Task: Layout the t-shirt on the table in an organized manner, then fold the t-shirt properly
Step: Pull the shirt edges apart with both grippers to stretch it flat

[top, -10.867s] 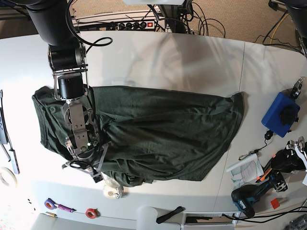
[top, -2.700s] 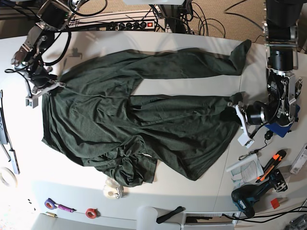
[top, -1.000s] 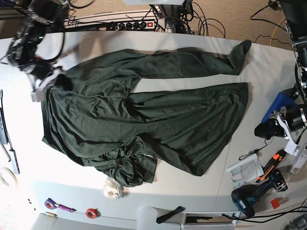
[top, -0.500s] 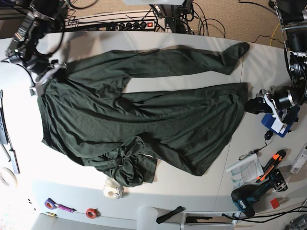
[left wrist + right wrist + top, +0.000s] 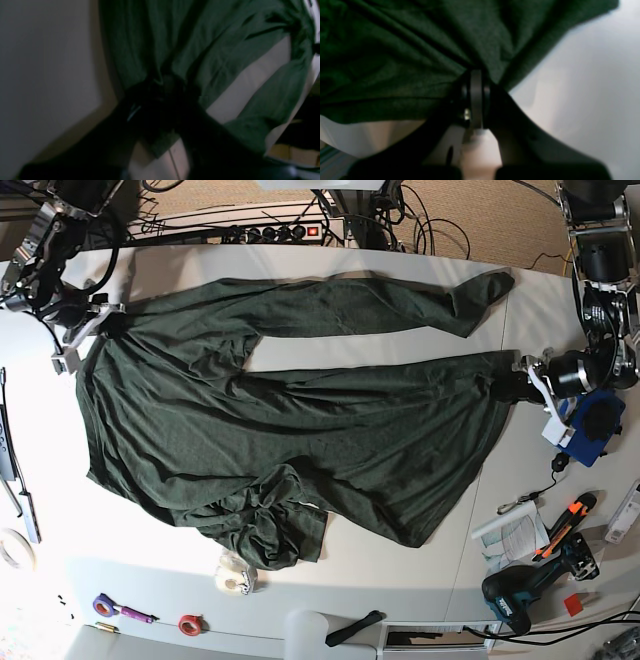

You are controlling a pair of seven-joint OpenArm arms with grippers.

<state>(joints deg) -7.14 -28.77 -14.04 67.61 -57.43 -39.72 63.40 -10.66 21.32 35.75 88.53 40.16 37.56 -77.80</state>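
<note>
- I see the t-shirt [image 5: 290,450] spread across the middle of the tabletop [image 5: 330,600], dark green, stretched sideways between the two arms
- One long strip of it [image 5: 350,305] runs along the far side, with a bare wedge of white surface showing between that strip and the main body
- The near edge is bunched into a crumpled lump [image 5: 270,530] toward the front; the rest lies fairly flat with shallow creases
- The right gripper [image 5: 95,320] sits at the cloth's corner on the left of the base view; in its wrist view its fingers [image 5: 476,100] are clenched on a pinch of green fabric, which fans out taut from them
- The left gripper [image 5: 515,385] is at the opposite edge of the garment; its wrist view [image 5: 160,90] is dark and blurred, the fabric gathers toward the fingers, but I cannot tell whether they are grasping it or released
- Beside that arm rests a blue box [image 5: 590,430]
- Toward the front corner lie a cordless drill [image 5: 520,590] and a paper sheet [image 5: 510,535]
- A white tape roll [image 5: 235,575] sits just in front of the crumpled lump
- A power strip [image 5: 280,230] with cables runs behind the far edge
</note>
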